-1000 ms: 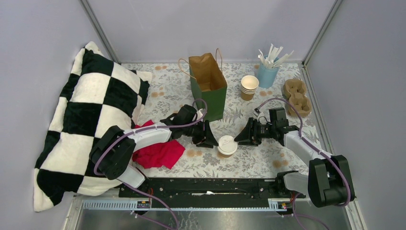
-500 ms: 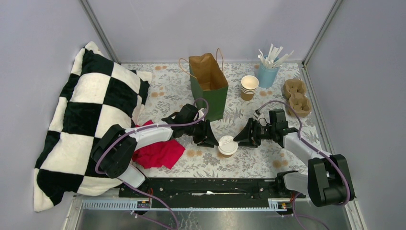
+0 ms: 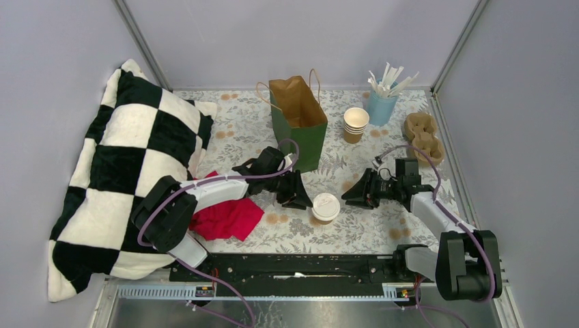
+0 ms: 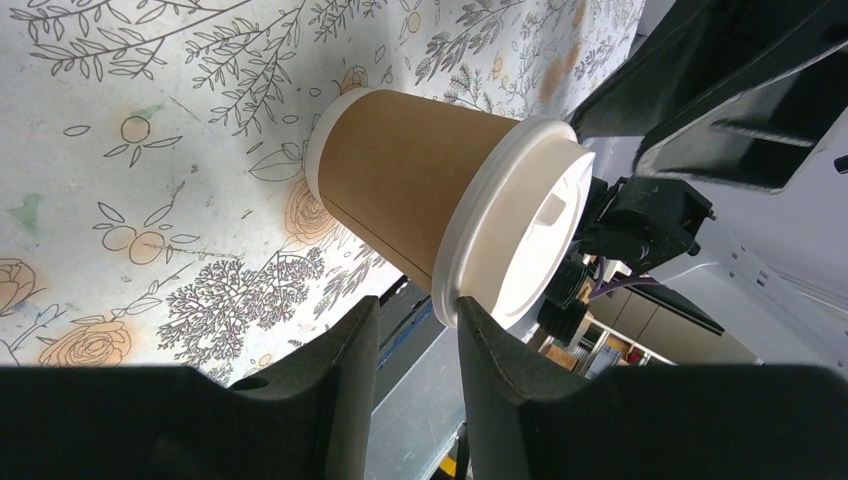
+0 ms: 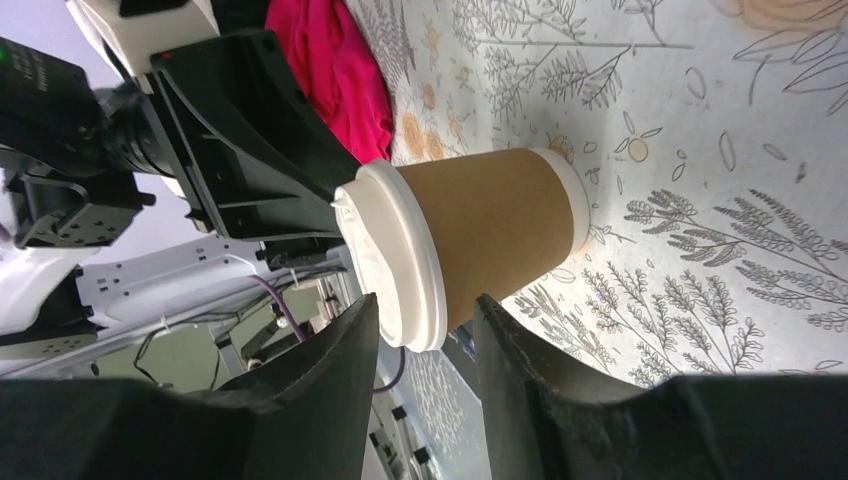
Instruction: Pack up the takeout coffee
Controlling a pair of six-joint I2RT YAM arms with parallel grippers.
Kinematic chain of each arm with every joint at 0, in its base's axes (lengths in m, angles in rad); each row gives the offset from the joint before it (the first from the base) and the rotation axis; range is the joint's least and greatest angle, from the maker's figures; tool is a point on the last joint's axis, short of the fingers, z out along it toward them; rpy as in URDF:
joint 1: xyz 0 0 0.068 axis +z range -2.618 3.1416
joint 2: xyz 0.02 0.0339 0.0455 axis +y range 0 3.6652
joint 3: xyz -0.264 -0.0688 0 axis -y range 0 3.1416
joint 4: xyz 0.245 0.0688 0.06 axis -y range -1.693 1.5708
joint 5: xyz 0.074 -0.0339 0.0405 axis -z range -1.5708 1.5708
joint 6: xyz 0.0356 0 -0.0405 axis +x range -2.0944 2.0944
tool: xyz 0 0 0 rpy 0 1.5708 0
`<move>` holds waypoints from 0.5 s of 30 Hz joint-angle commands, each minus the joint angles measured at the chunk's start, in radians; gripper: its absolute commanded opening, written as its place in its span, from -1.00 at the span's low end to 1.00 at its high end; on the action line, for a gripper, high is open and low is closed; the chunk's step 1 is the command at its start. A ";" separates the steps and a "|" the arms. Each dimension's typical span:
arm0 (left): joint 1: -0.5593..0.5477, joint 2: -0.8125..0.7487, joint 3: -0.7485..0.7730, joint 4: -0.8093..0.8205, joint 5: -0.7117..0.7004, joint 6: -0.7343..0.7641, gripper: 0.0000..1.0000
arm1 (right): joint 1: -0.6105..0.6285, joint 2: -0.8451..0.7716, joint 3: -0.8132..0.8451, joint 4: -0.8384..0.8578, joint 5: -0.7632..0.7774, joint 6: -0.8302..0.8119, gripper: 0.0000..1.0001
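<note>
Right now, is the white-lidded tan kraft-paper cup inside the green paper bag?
No, the white-lidded tan kraft-paper cup stands on the floral tablecloth, outside the green paper bag and nearer the arms.

Takeout cup [image 4: 400, 190]: plain kraft wall with one seam, no lettering to read.
White lid [image 4: 525, 235]: moulded shapes only, nothing legible.
Green bag [image 3: 307, 147]: plain faces, no readable print.
Stacked cups [image 3: 356, 125]: too small to tell.
Blue cup [image 3: 381, 108]: no readable mark.
Table cover [image 3: 355, 229]: drawn flowers and leaves, no words.
</note>
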 commanded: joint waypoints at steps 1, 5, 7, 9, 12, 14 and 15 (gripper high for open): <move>-0.007 0.013 0.030 -0.004 -0.020 0.025 -0.24 | 0.041 0.027 0.002 -0.030 -0.018 -0.041 -0.08; -0.007 0.017 0.034 -0.007 -0.019 0.026 -0.24 | 0.045 0.025 -0.016 -0.013 -0.021 -0.028 -0.19; -0.007 0.018 0.033 -0.007 -0.020 0.024 -0.25 | 0.051 0.034 -0.012 -0.025 -0.023 -0.039 -0.22; -0.007 0.020 0.032 -0.006 -0.019 0.025 -0.25 | 0.063 0.041 -0.008 -0.024 -0.024 -0.043 -0.23; -0.007 0.022 0.030 -0.007 -0.017 0.024 -0.25 | 0.074 0.055 -0.006 -0.019 -0.022 -0.041 -0.26; -0.007 0.021 0.030 -0.007 -0.018 0.025 -0.25 | 0.081 0.065 -0.007 -0.016 -0.023 -0.042 -0.27; -0.006 0.021 0.031 -0.007 -0.017 0.025 -0.25 | 0.086 0.070 -0.006 -0.015 -0.022 -0.042 -0.28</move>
